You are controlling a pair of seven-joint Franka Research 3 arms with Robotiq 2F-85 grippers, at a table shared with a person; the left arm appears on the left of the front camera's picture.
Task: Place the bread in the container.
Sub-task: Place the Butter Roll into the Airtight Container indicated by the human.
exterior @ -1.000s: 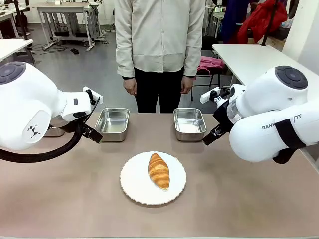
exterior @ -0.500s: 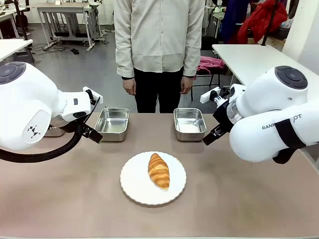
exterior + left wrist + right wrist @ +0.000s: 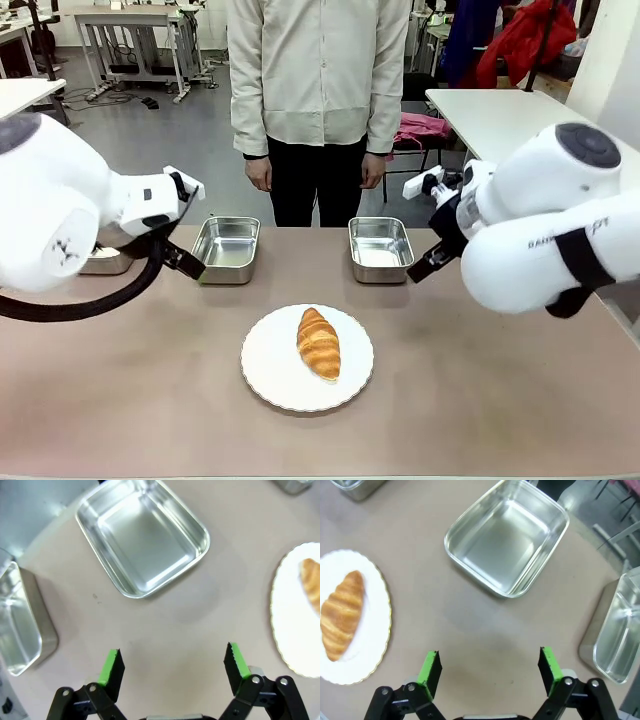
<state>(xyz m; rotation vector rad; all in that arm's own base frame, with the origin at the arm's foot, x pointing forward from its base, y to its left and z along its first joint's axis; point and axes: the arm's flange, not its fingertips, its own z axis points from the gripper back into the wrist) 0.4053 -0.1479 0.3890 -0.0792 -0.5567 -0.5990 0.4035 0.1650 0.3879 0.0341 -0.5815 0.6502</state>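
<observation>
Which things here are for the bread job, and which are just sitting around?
For the job:
- croissant
- one steel pan, I cannot tell which: middle-left pan, middle-right pan, far-left pan or far-right pan
- left pincer and right pincer, both open

Just there:
- white plate under the croissant
- person standing across the table

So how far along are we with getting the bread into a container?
Nothing is done yet: the bread lies on the white plate, and the two middle pans are empty. Nothing in hand: the left tool and right tool are open over bare table. Left: grasp, lift, place.
</observation>
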